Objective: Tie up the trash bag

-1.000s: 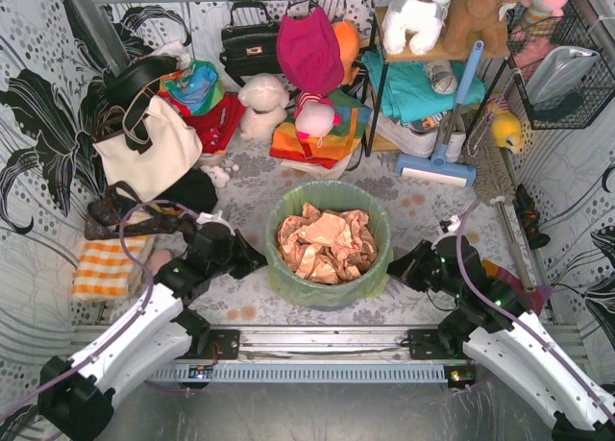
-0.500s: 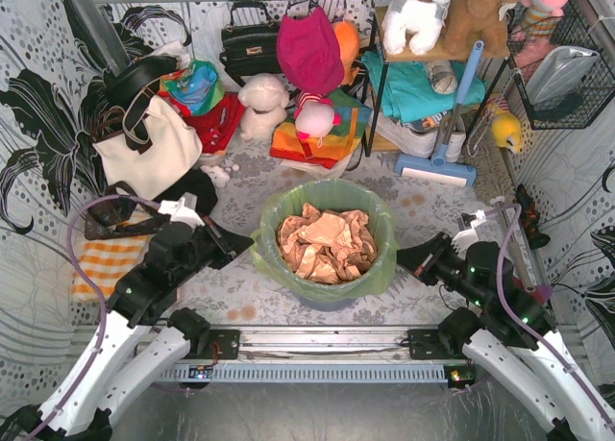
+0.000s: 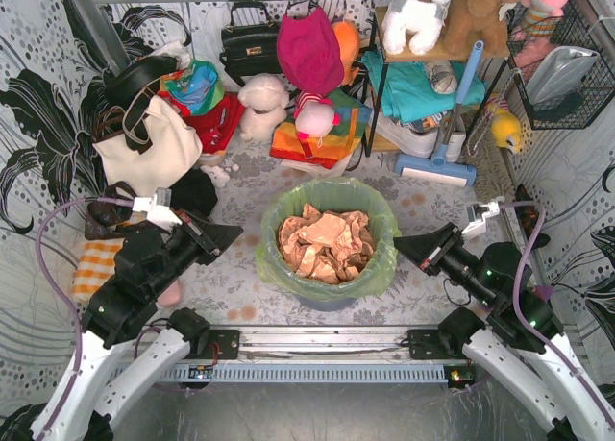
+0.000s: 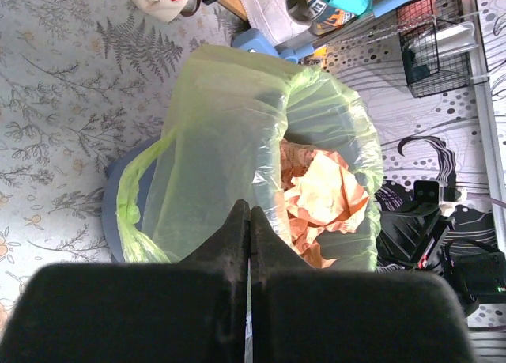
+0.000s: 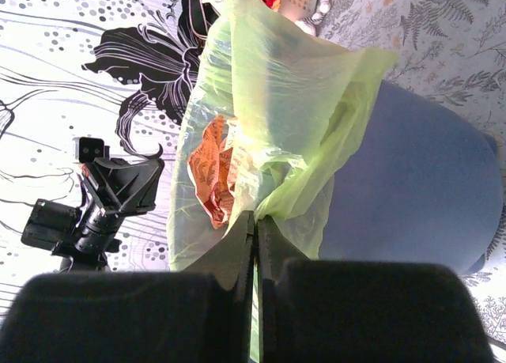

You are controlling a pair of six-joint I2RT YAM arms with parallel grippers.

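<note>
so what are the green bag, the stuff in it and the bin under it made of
The trash bag: thin plastic film, translucent, faintly glossy; contents show through its wrinkles. The filling: crumpled paper, matte tan, sharply creased. The bin: probably rigid plastic, smooth matte blue-grey wall, not certain.

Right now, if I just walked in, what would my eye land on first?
The light-green trash bag in the middle of the table, lining a blue-grey bin and stuffed with crumpled tan paper. The white left arm and right arm flank it, black jaws shut and aimed at it. Behind, a jumble of bags and soft toys, with a cream tote bag at back left.
</note>
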